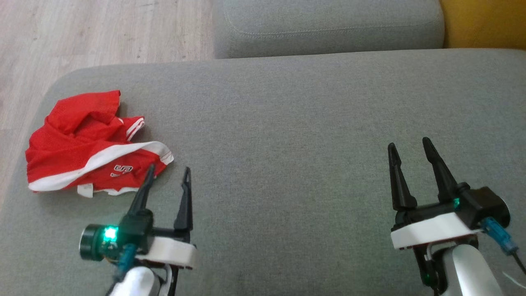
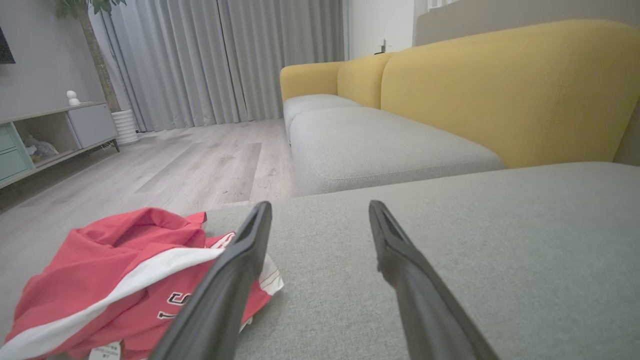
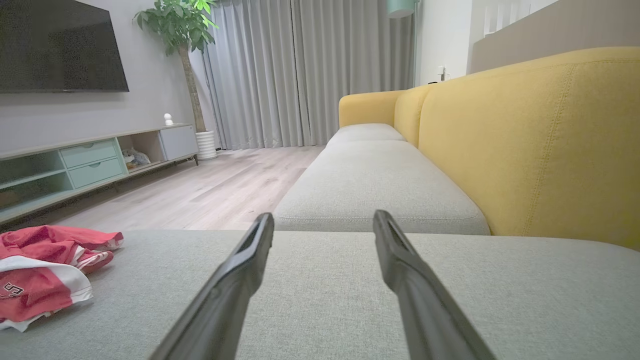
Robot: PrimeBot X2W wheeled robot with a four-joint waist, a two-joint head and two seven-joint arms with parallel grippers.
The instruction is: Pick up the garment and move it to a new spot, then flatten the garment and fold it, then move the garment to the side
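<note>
Head view: red jersey lies crumpled at the sofa cushion's left edge, unpicked. Both left tool and right tool gape empty; the left likely must pinch it next.

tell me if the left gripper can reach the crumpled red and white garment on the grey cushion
Probably yes: the open left gripper is right beside the crumpled red-and-white garment, with nothing lying between them on the grey fabric cushion.

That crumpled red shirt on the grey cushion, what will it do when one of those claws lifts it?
The red shirt lies bunched in soft folds, so it will probably hang limp from whichever point is pinched. Its thin, mesh-looking fabric suggests it is light. Pushed, it would likely wrinkle and drag on the woven grey cushion rather than slide.
</note>
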